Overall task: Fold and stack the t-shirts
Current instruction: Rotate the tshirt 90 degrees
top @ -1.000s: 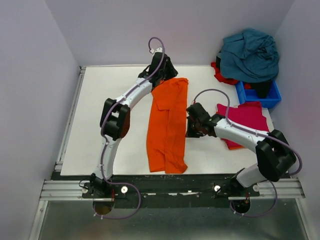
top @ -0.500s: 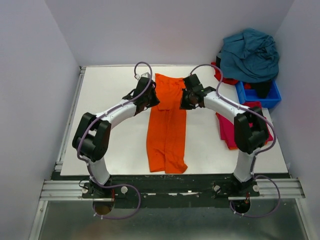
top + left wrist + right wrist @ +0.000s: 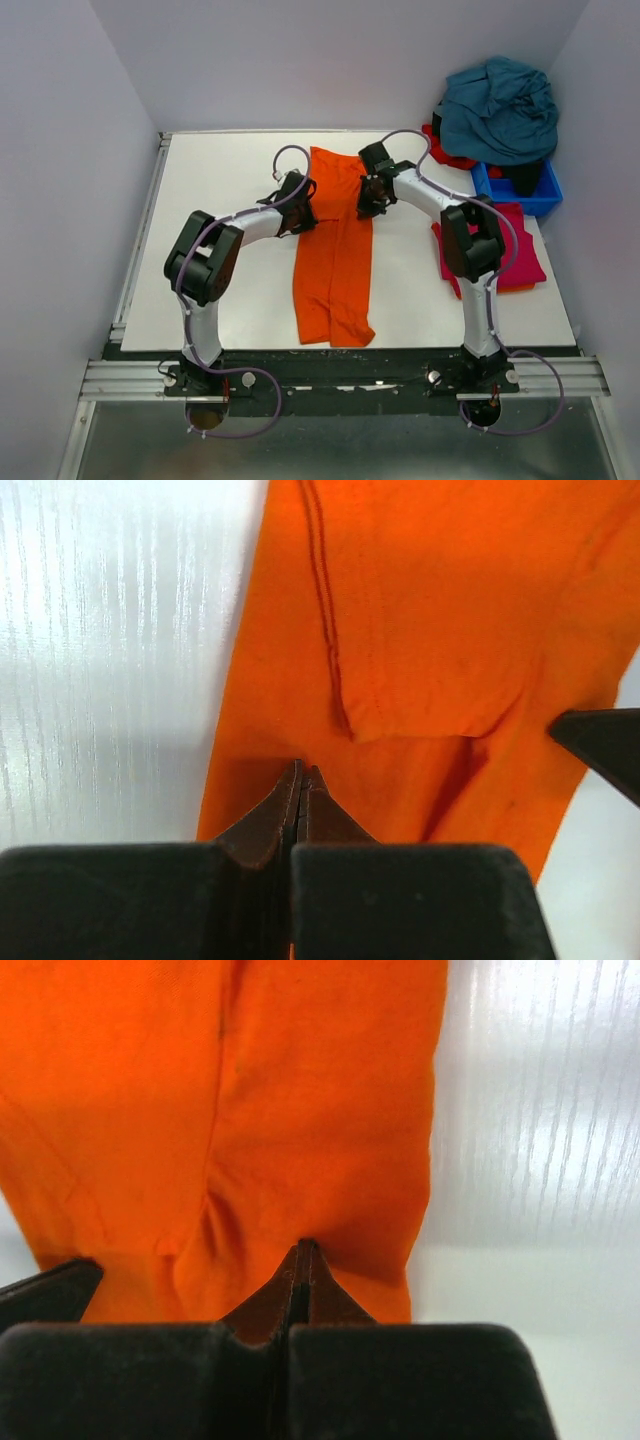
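- Orange t-shirt (image 3: pixel 335 260) lies flat as a long narrow strip down the middle of the white surface (image 3: pixel 220 200), its sides folded inward, one end near the arm bases and the other toward the back wall.
- Left hand (image 3: pixel 303 208) is clenched on the shirt's left edge in the far part of the strip; the left wrist view shows its fingertips (image 3: pixel 295 780) pressed together on the cloth beside a stitched sleeve hem.
- Right hand (image 3: pixel 368 200) is clenched on the opposite, right edge at about the same level, with cloth puckered just beside its tips (image 3: pixel 312 1260).
- Magenta t-shirt (image 3: pixel 515 250) lies folded on the right side of the surface, well apart from the orange one.
- Teal t-shirt (image 3: pixel 500 105) sits crumpled in the far right corner, heaped over a red t-shirt (image 3: pixel 445 150) and a blue bin (image 3: pixel 535 195).
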